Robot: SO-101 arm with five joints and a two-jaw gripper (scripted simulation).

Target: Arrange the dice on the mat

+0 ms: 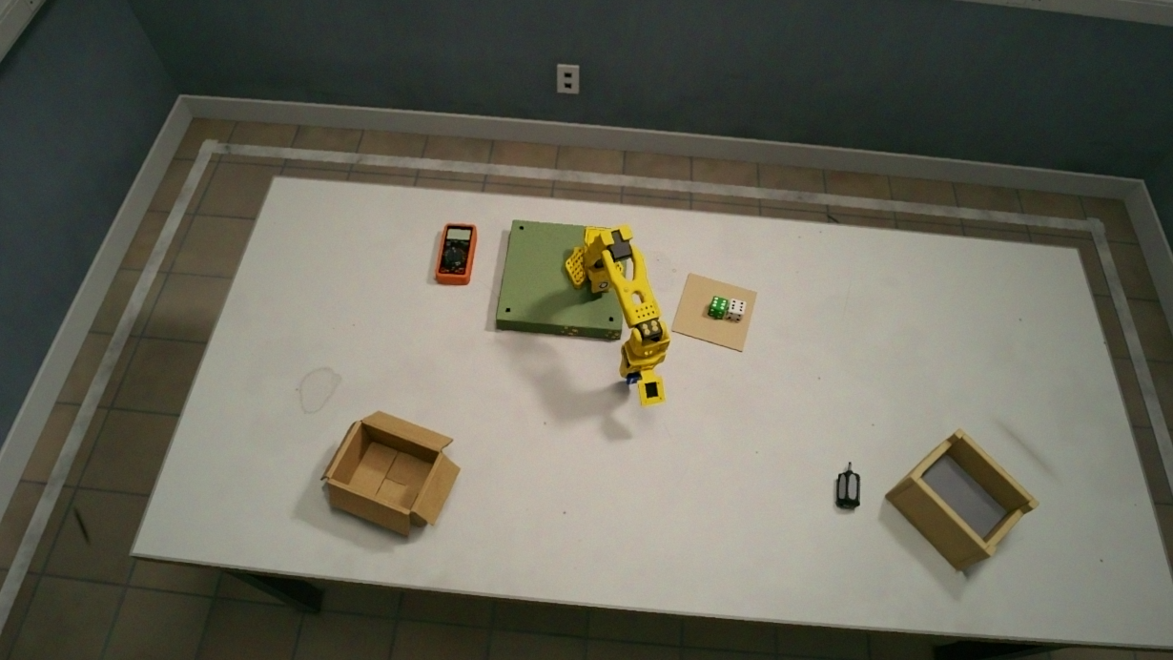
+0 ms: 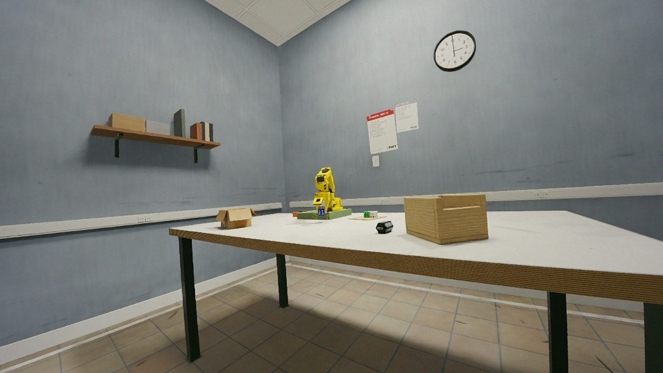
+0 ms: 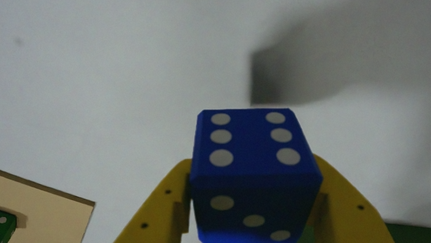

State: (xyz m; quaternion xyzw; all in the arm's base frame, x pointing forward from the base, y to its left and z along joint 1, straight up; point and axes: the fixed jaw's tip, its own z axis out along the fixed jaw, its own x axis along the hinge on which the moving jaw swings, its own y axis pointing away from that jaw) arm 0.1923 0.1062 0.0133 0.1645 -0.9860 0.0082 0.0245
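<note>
My gripper (image 1: 629,383) (image 2: 321,213) (image 3: 254,196) is shut on the blue die (image 2: 321,212) (image 3: 250,140) and holds it above the table, left of the mat in the top view. The wrist view shows two blue faces: one with several pips in two rows, one with three pips in a diagonal. The green die (image 1: 717,306) (image 2: 366,214) (image 3: 6,226) and the white die (image 1: 736,309) (image 2: 374,213) sit flat side by side on the tan mat (image 1: 692,299) (image 3: 60,211). Both tops show several pips in the top view.
The arm stands on a green base block (image 1: 537,271). An orange multimeter (image 1: 456,254) lies left of it. A cardboard box (image 1: 380,512) is at the front left. A black device (image 1: 848,489) (image 2: 384,227) and a wooden box (image 1: 935,517) (image 2: 447,222) are at the front right.
</note>
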